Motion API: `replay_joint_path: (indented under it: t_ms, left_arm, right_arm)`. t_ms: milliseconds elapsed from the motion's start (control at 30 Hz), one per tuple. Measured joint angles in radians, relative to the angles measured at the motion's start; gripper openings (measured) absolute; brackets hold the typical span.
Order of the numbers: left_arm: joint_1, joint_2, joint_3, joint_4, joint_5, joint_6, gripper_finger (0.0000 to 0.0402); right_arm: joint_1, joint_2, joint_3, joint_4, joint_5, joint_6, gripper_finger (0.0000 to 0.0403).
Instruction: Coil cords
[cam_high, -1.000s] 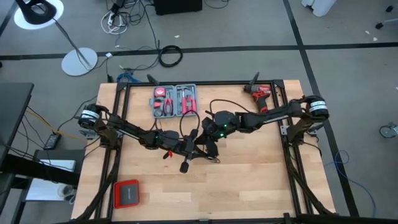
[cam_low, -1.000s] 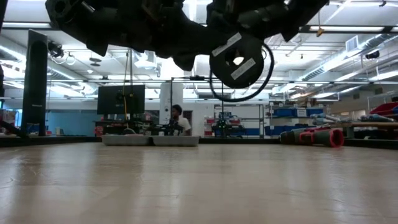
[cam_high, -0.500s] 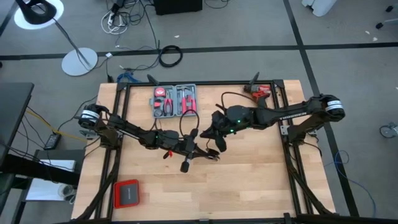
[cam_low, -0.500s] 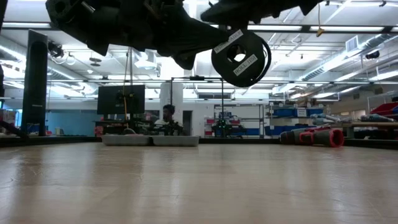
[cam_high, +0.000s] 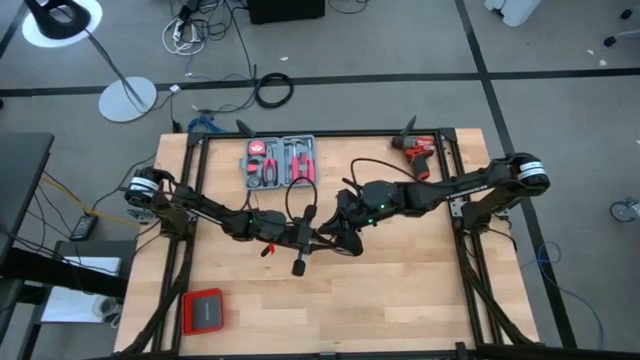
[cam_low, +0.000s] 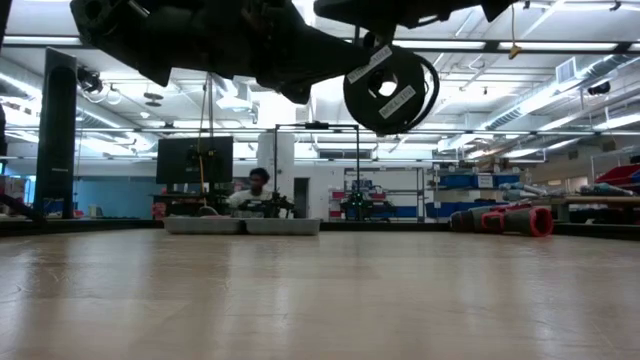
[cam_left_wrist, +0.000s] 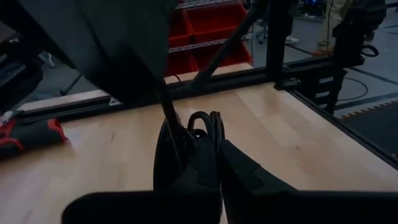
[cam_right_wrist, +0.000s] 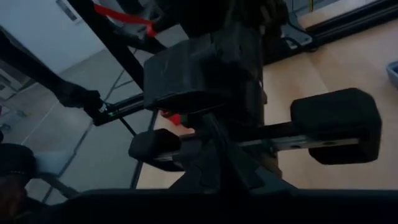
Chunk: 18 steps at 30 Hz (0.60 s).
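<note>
Both arms meet above the middle of the wooden table (cam_high: 400, 290), and the thin black cable (cam_high: 300, 196) is up there with them, off the boards. From above, it is a small bunch at the left gripper's fingertips, between the two grippers. The strand arching over the right arm near its wrist is that arm's own wiring. In the left wrist view a few turns of cable (cam_left_wrist: 205, 121) stand bunched upright between that gripper's fingers (cam_left_wrist: 245, 171), which are pinched tight on them.

The right gripper (cam_high: 341, 240) sits just beside the left one, almost touching, its fingers closed; I cannot tell whether it has the cable or only presses against the other gripper. Its own camera is crowded by the left arm's dark housing.

A black T-shaped part juts from under the left gripper towards the near edge. I cannot pick out the plug block.

The tool case lies open at the far edge, a red drill (cam_high: 417, 151) to its right, a red-rimmed case (cam_high: 203, 312) at the near left corner, all well apart from the grippers. In the low view the arms hang dark overhead, the tabletop (cam_low: 320, 300) bare beneath, and a person (cam_low: 255, 190) sits far behind.
</note>
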Motion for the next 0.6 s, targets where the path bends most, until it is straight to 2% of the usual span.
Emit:
replay_joint_path:
  t_ms: [300,600]
  left_arm:
    - [-0.001,0.000,0.000,-0.007,-0.011,0.019,0.0001]
    - [-0.001,0.000,0.001,-0.008,-0.010,0.017,0.0001]
  right_arm:
    - [0.032,-0.043,0.000,-0.056,0.019,0.009,0.0000]
    - [0.116,-0.225,0.000,-0.272,0.188,-0.009,0.0000]
